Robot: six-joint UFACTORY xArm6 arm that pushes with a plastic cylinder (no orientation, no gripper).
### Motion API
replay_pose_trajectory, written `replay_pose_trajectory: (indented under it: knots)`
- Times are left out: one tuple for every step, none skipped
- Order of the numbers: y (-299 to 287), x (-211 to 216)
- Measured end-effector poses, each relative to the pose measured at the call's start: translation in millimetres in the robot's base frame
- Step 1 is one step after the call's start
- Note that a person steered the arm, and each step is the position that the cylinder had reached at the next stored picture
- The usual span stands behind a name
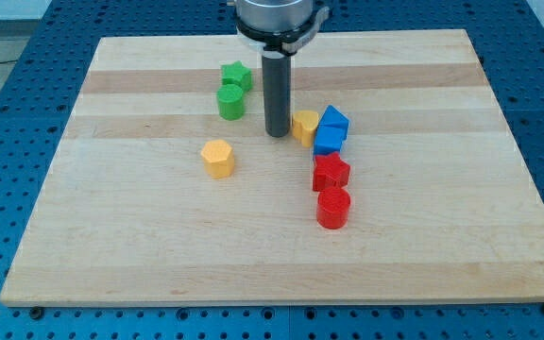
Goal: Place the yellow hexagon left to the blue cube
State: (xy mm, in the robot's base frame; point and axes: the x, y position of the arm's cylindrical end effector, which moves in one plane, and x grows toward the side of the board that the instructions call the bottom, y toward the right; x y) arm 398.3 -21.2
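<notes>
Camera view: wooden board carrying everything; no jaws here, just my tip sitting beside a yellow block touching the blue cube. Yellow hexagon waiting well left of tip, still needing pushing.

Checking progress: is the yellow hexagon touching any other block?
No. The yellow hexagon block stands alone on the wooden board, apart from my tip.

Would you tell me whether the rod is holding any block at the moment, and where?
Nothing is held: my tip only stands beside a yellow block, on its left side in the view.
</notes>
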Motion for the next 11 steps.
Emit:
replay_pose_trajectory:
  knots:
    - [-44.3,2.3]
    - [-81.7,17.3]
    - [-98.6,51.8]
    - [-96.5,69.2]
    - [-96.5,82.4]
    - [-94.5,96.7]
    - [-73.4,86.2]
    - [-43.7,58.0]
    - [-26.5,52.1]
    - [-21.8,52.1]
    - [-8.3,52.1]
